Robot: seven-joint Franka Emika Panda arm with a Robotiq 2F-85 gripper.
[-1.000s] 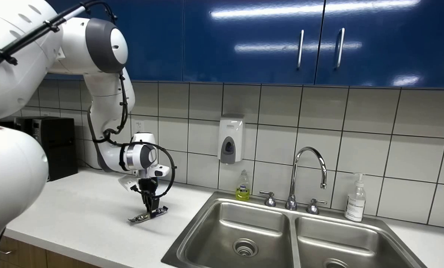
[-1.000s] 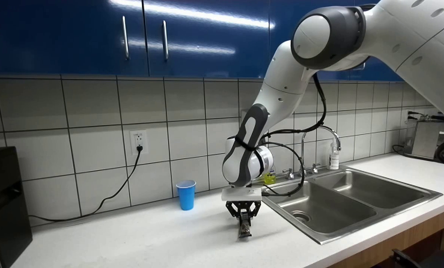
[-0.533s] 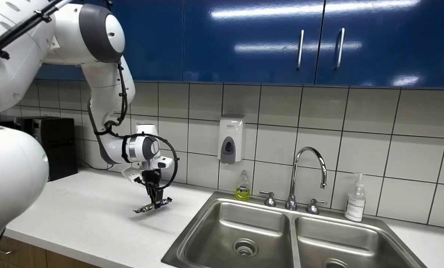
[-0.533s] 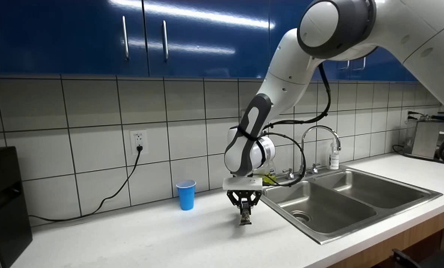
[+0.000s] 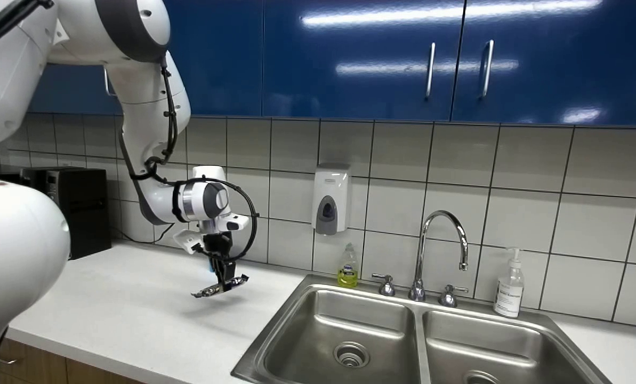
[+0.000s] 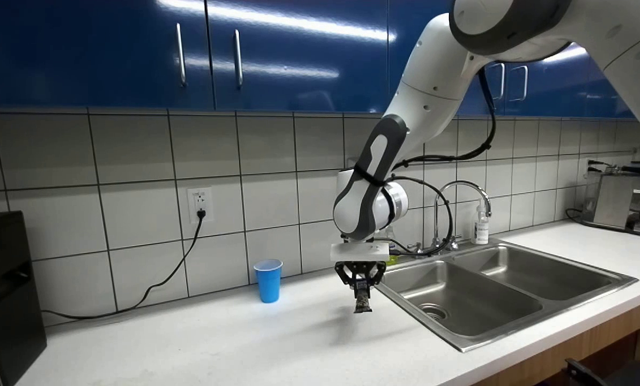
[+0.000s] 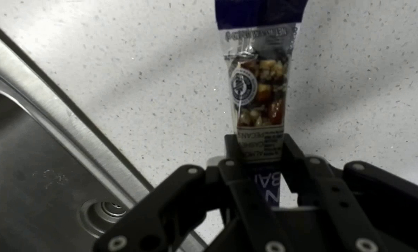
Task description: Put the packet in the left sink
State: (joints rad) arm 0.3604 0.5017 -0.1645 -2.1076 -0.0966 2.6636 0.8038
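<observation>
The packet [image 5: 208, 291] is a slim nut bar wrapper with dark purple ends and a pale label. My gripper [image 5: 224, 285] is shut on its middle and holds it crosswise above the white counter, its shadow below. The wrist view shows the packet [image 7: 261, 87] between both fingertips [image 7: 259, 148], one end pointing away. The packet [image 6: 362, 305] and gripper [image 6: 362, 294] also show in an exterior view, just beside the sink. The left sink [image 5: 365, 317] is a steel basin with a round drain, to the side of the gripper; it also shows in the wrist view [image 7: 26, 168].
A right-hand basin [image 5: 488, 341] adjoins the left sink. A faucet [image 5: 419, 256], a yellow soap bottle [image 5: 348, 269] and a pump bottle [image 5: 509, 290] stand at the sink's back rim. A blue cup [image 6: 269, 281] stands by the wall. A black appliance [image 6: 6, 289] is on the counter.
My gripper has risen from near the counter with the packet in its grasp, and has shifted slightly toward the sink. The packet's shadow has separated from it.
</observation>
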